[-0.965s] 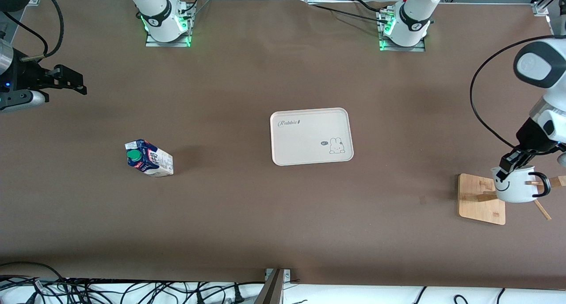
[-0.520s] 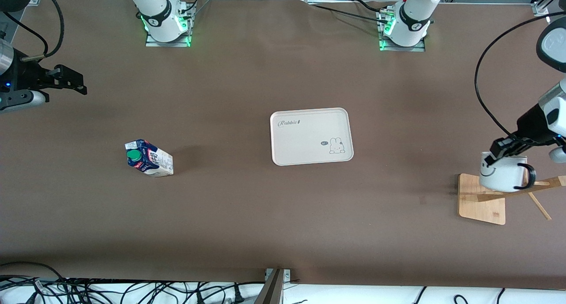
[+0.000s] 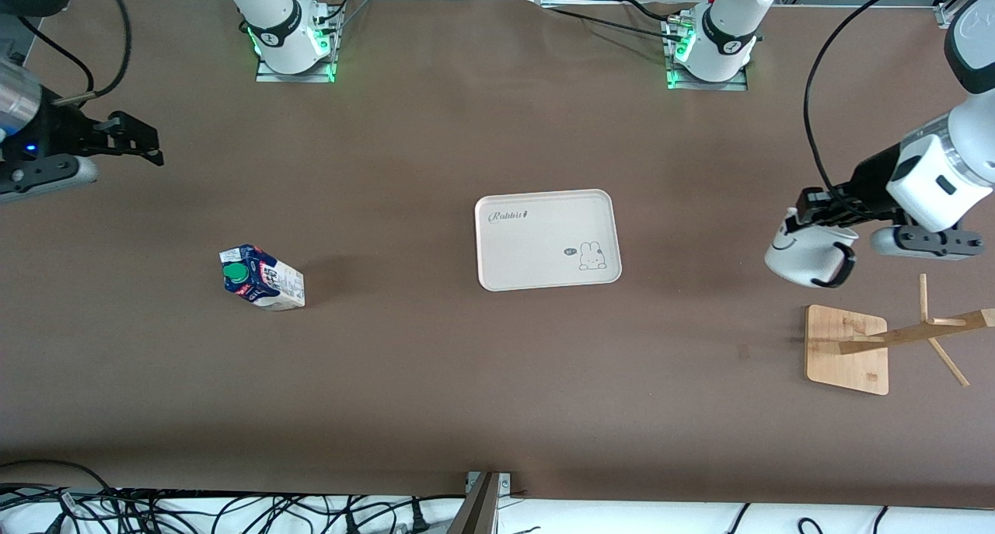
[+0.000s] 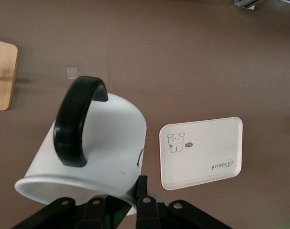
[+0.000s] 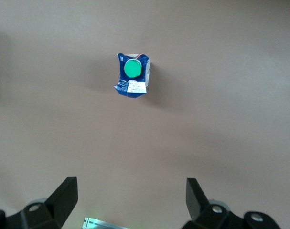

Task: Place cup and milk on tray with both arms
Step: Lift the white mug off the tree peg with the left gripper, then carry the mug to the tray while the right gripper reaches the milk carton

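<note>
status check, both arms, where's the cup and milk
Left gripper shut on cup, airborne between rack and tray. Right gripper open, waiting above the table; milk untouched. Tray bare, nothing in the way.

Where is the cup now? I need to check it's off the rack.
The cup hangs in the left gripper, shut on its rim, over bare table between the tray and the wooden rack.

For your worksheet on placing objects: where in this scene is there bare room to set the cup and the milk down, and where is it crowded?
The tray is bare inside its rim. Bare table lies between the tray and the milk, and between the tray and the wooden rack. It is crowded only at the left arm's end, where the left gripper holds the cup above the table near the rack. The right gripper waits open.
</note>
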`<state>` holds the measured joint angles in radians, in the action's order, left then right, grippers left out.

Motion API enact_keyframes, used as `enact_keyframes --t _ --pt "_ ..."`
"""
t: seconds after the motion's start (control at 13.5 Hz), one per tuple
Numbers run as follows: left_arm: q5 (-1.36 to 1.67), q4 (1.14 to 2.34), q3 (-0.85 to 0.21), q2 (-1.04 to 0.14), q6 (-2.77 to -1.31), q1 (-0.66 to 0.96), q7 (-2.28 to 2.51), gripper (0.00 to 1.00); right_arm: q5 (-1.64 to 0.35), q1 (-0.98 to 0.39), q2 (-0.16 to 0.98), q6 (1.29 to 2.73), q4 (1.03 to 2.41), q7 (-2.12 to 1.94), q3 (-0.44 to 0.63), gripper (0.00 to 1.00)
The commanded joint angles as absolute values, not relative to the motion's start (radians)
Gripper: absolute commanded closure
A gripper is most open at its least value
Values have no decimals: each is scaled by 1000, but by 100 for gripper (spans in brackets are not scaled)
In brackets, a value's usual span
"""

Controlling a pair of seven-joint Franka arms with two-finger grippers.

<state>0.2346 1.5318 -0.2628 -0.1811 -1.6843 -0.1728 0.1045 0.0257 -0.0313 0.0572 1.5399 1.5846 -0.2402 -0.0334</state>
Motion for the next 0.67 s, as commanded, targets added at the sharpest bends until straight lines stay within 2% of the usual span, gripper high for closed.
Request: enact_keyframes --t 0.0,0.3,0.59 --pt "160 1460 -264 -254 -1602 -67 227 100 43 -40 92 1539 1574 -246 -40 0" --pt "83 1460 -265 -311 -1580 105 489 100 -14 -31 161 1644 1588 -93 -34 0" --pt "155 1428 -265 -486 -1578 216 571 100 -2 -32 209 1736 1578 -23 -34 0"
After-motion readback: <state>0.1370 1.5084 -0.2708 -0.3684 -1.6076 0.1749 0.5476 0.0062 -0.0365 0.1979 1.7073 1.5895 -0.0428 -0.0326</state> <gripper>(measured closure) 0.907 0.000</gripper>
